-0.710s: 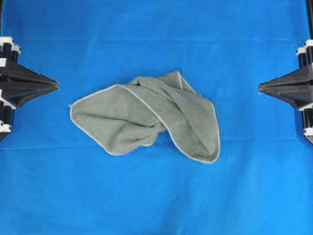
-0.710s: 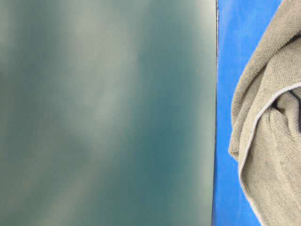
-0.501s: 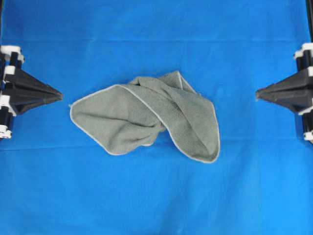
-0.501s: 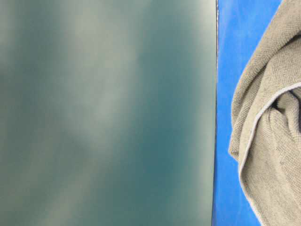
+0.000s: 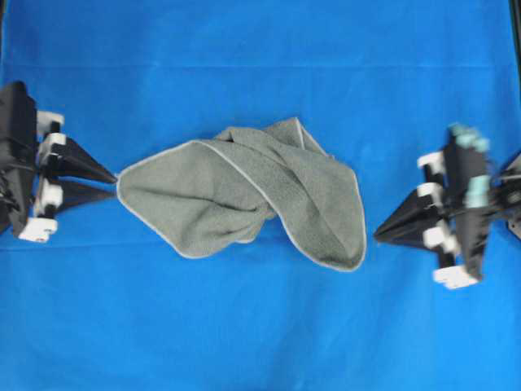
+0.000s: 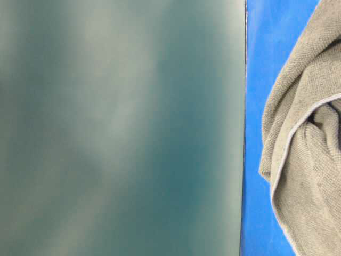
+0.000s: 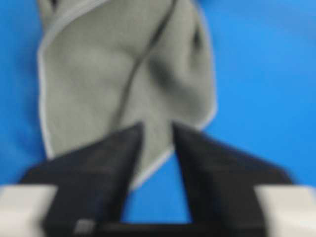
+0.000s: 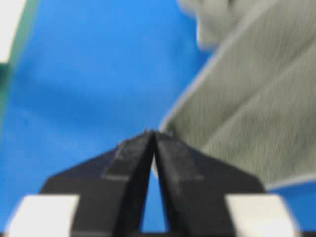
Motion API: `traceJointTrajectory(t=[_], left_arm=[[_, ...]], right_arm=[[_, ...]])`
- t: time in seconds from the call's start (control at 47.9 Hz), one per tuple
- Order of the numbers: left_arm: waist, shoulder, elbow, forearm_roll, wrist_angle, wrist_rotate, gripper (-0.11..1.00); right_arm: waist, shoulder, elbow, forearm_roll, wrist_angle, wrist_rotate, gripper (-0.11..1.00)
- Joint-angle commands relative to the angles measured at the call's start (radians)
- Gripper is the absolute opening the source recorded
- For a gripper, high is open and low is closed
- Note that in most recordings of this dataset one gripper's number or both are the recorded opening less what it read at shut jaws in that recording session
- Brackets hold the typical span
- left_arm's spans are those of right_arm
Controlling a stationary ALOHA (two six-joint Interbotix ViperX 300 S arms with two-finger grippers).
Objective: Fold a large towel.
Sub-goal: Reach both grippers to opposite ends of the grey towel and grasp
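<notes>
The grey-green towel [image 5: 236,195] lies crumpled in the middle of the blue sheet, with its pale hem running round the folds. My left gripper [image 5: 114,185] is open right at the towel's left corner. In the left wrist view the towel [image 7: 108,74] lies ahead, and its hemmed edge shows in the gap of the left gripper [image 7: 158,127]. My right gripper [image 5: 377,237] is a short way off the towel's lower right lobe. In the right wrist view the right gripper [image 8: 153,133] has its tips together on nothing, with the towel [image 8: 261,108] just beyond.
The blue sheet [image 5: 260,326] covers the whole table. At table level, a blurred dark green surface [image 6: 117,128] fills the left of the view. A strip of blue and part of the towel [image 6: 309,160] show at the right.
Both arms have come in from the side edges towards the towel. The left gripper has opened its jaws. The right gripper has also shifted toward the near edge. The towel has not moved.
</notes>
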Motion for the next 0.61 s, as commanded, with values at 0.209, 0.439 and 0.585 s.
traceJointTrajectory(t=[0.209, 0.439, 0.585], left_arm=[[0.014, 0.275, 0.002, 0.009, -0.120, -0.002, 0.88], [0.074, 0.495, -0.029, 0.011, -0.207, 0.000, 0.88], [0.107, 0.543, -0.044, 0.011, -0.221, 0.000, 0.88]], right_arm=[[0.009, 0.304, -0.175, 0.000, 0.120, 0.026, 0.64], [0.020, 0.453, -0.256, 0.003, 0.132, 0.031, 0.63], [0.014, 0.514, -0.268, 0.002, 0.132, 0.031, 0.63]])
